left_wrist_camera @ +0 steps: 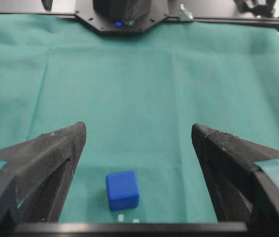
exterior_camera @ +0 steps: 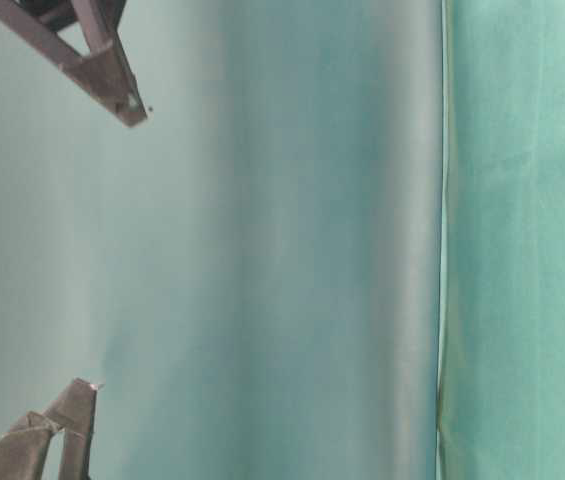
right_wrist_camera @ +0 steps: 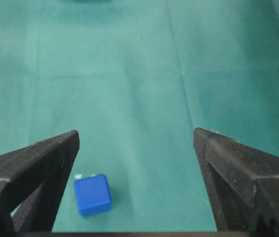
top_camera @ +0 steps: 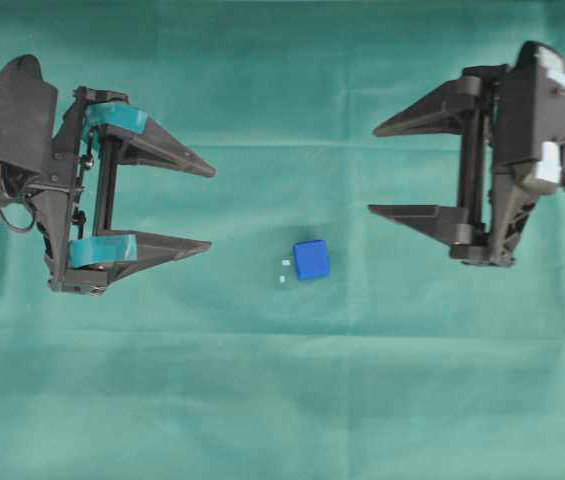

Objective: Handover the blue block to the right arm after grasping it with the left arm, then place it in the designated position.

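Setting: green cloth (top_camera: 282, 400) covers the whole work surface, creased down the middle, with both arms facing each other across it.
Left gripper: the left gripper (top_camera: 202, 205), its fingers carrying teal pads, stands with jaws spread wide and nothing between them.
Right gripper: the right gripper (top_camera: 374, 170), with plain black fingers, also hangs released, jaws apart and empty.
Blue block: the blue block (top_camera: 311, 260) rests on the cloth in the gap between the two grippers, ahead of both sets of fingertips and touching neither; in the left wrist view it sits ahead of the open jaws, closer to the finger on the left of that view; in the right wrist view it lies just beside the finger on the left.
Designated position: tiny white marks (top_camera: 284, 271) show on the cloth right at the block's edge on the side facing the left gripper; only two or so are visible, so the block appears to cover part of the marked square, though how squarely cannot be told.
Progress: judged from how things lie, no grasp is in hand and no handover is under way.
Left to do: by this reading, the left arm's pick-up, the pass to the right arm, and the final placing are all done.
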Tool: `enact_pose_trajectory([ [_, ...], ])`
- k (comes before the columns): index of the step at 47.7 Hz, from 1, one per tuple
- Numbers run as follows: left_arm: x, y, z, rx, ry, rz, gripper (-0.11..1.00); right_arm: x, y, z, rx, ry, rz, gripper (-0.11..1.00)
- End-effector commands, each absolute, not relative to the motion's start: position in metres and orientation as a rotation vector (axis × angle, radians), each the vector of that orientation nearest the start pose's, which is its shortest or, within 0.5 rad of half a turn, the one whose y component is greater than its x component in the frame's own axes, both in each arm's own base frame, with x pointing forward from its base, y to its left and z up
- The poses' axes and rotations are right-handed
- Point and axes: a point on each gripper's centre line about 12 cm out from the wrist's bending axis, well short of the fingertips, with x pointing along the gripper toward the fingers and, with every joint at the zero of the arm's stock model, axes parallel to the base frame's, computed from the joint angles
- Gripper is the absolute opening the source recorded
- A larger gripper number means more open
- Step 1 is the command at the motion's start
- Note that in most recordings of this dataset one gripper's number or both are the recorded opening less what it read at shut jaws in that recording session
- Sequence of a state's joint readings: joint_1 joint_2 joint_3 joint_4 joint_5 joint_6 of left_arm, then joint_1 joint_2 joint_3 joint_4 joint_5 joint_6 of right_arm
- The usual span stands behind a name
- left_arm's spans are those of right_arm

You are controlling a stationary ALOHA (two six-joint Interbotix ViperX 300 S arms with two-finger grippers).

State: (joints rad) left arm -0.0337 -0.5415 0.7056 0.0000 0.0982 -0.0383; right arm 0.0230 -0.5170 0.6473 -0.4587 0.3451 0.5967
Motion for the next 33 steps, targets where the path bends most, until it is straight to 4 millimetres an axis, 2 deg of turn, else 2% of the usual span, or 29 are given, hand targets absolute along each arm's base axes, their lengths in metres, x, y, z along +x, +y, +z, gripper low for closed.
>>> enact_pose_trajectory([
  [1, 0.3075, -0.0099, 0.3480, -0.036, 0.226, -0.028, 1.00, 0.3021, -0.0094, 0.3387, 0.116, 0.388, -0.149, 0.92],
  [33, 0.3074, -0.0099, 0.3474, -0.036, 0.228, -0.028, 1.00, 0.2996, -0.0087, 0.3374, 0.105, 0.373, -0.139, 0.92],
])
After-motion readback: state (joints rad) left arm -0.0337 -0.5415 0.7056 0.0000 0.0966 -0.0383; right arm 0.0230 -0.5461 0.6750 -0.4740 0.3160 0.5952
